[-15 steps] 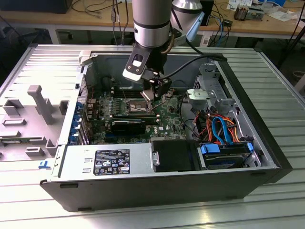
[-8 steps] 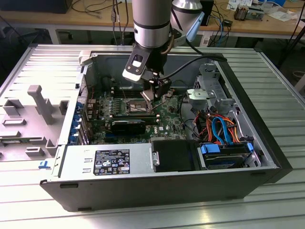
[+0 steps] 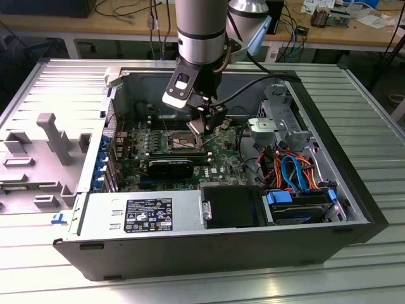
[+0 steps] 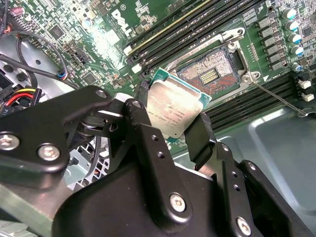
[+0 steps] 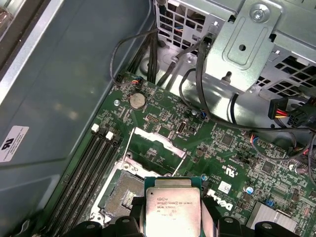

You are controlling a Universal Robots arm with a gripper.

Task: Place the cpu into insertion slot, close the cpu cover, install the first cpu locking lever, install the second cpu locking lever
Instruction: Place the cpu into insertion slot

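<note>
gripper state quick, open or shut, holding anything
Gripper: shut on the cpu, held above the board beside the empty slot, not yet seated.

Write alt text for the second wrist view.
The black claw grips the cpu by two opposite edges, silvery top toward the camera, near the open, empty insertion slot on the green motherboard. Long black memory slots run beside the slot.
</note>
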